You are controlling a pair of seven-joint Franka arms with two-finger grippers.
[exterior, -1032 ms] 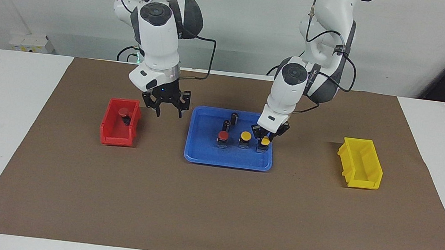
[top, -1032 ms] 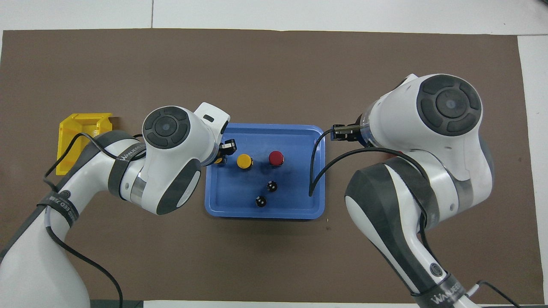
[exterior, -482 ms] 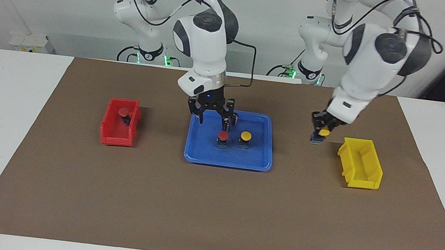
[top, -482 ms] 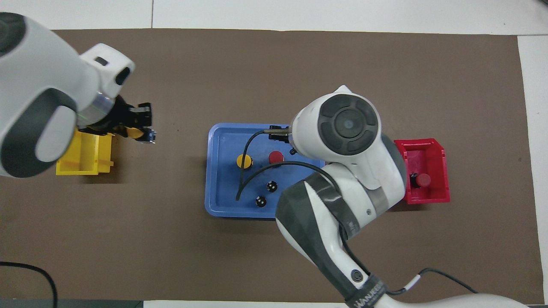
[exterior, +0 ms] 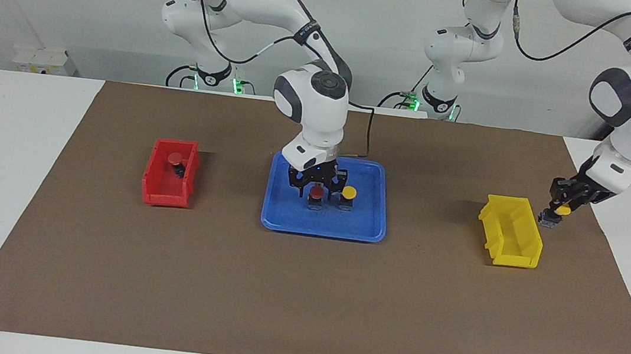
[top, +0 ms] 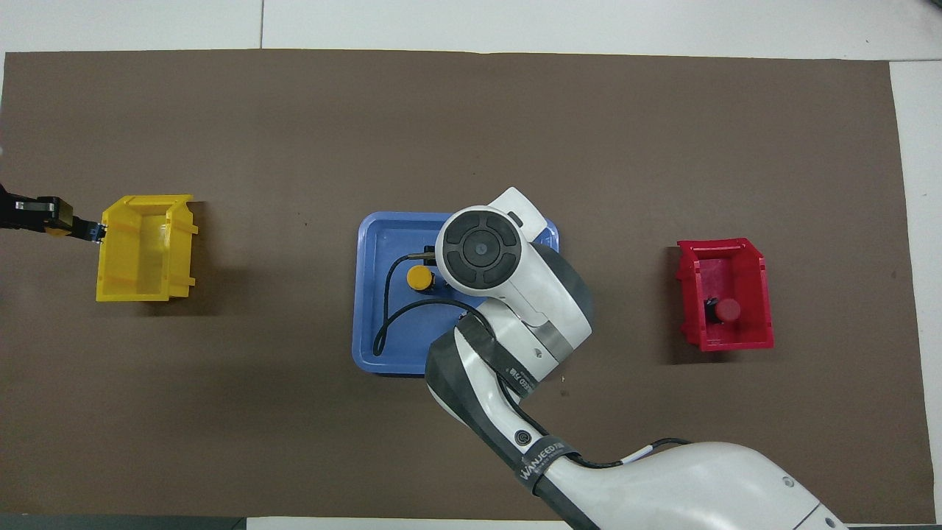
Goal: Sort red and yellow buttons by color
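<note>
Brown mat (exterior: 302, 294) on a white table (exterior: 2, 165), white wall.
Left gripper (exterior: 556, 209) grips a yellow button (exterior: 560, 211) beside the yellow bin (exterior: 511, 232); right gripper (exterior: 317, 184), fingers apart, straddles the red button (exterior: 317, 192).

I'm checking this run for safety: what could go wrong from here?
1. The left claw holds a yellow button just outside the yellow bin, over the mat; released here, it would likely miss.
2. The right claw straddles the red button close beside the other yellow button in the tray and may knock it.
</note>
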